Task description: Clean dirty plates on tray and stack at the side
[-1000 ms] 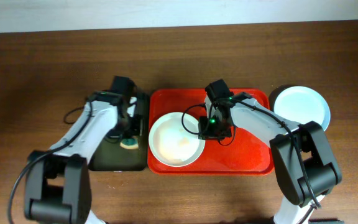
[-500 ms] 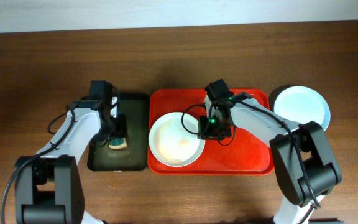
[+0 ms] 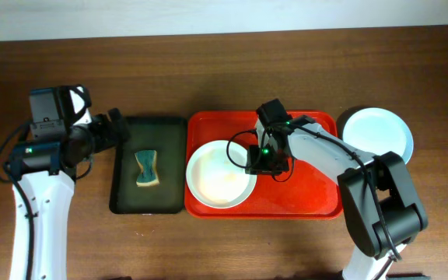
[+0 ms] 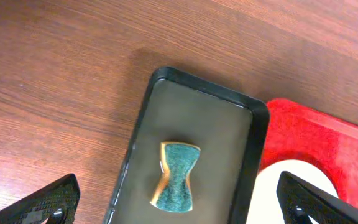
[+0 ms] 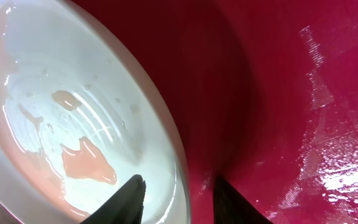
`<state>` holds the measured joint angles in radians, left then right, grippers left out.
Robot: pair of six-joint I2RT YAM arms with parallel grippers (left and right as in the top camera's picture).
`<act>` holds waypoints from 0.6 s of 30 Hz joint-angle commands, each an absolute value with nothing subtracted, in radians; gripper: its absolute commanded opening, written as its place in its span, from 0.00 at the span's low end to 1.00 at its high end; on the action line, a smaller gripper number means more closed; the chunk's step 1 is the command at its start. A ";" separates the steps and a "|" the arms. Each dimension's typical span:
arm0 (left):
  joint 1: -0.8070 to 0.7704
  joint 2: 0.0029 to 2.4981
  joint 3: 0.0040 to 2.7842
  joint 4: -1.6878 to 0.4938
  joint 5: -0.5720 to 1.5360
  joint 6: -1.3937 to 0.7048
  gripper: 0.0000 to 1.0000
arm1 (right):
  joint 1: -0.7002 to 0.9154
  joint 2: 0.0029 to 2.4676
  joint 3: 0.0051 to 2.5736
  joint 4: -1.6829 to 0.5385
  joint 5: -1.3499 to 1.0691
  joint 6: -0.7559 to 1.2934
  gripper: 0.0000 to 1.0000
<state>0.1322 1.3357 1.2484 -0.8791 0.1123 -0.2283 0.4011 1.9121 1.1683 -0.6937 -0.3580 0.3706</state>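
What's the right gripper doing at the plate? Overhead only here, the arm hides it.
Observer: Right wrist shows the right gripper straddling the plate rim, one finger inside, one over the red tray. Gaps on both sides, so not clamped.
Operator: Plate clean?
Observer: No. A pinkish watery smear sits in it.
Operator: And the other arm?
Observer: Left wrist shows the left gripper wide open and empty, with the sponge lying in the dark green tray.
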 commanded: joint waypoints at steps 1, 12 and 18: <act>0.136 1.329 1.256 -0.881 0.108 -0.238 0.99 | 0.433 1.905 1.163 -0.687 -0.294 0.375 0.38; 0.136 1.329 1.256 -0.881 0.108 -0.238 0.99 | 0.447 1.905 1.163 -0.657 -0.216 0.376 0.04; 0.136 1.329 1.256 -0.881 0.108 -0.238 0.99 | 0.363 1.827 1.276 -0.794 -0.212 0.382 0.04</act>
<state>0.1322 1.3357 1.2484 -0.8787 0.1127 -0.2283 0.4164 1.9038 1.1999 -0.7506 -0.2573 0.3710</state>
